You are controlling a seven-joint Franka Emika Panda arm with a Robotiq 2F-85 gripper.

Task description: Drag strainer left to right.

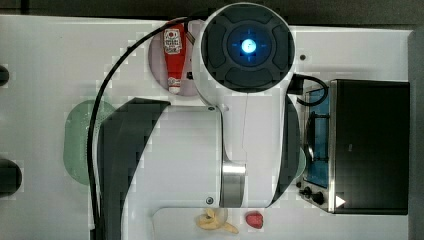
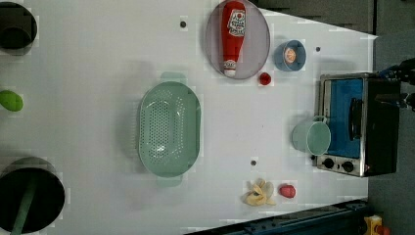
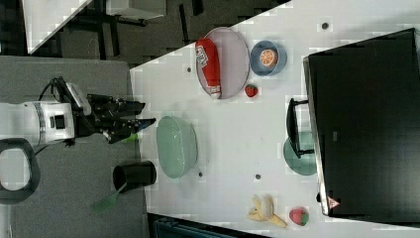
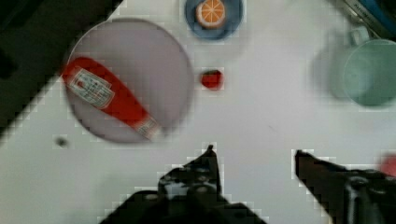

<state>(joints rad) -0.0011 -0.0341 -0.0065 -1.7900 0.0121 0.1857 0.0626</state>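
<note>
The strainer (image 2: pixel 169 128) is a pale mint-green oval colander with tiny holes. It rests on the white table, in the middle of the left view. It also lies at the top view's left (image 1: pixel 75 142), partly under my arm, and in the right view (image 3: pixel 177 146). My gripper (image 3: pixel 144 114) hangs apart from it, off the strainer's rim at the right view's left. In the wrist view the gripper (image 4: pixel 256 156) is open, with nothing between its black fingers (image 4: pixel 209 161).
A plate (image 2: pixel 259 46) with a ketchup bottle (image 2: pixel 233 34), a blue bowl (image 2: pixel 289 55) holding an orange slice, and a small strawberry (image 2: pixel 265 78) lie past the strainer. A mint cup (image 2: pixel 311 137) stands by the toaster oven (image 2: pixel 359 125). A banana (image 2: pixel 258 192) lies near the edge.
</note>
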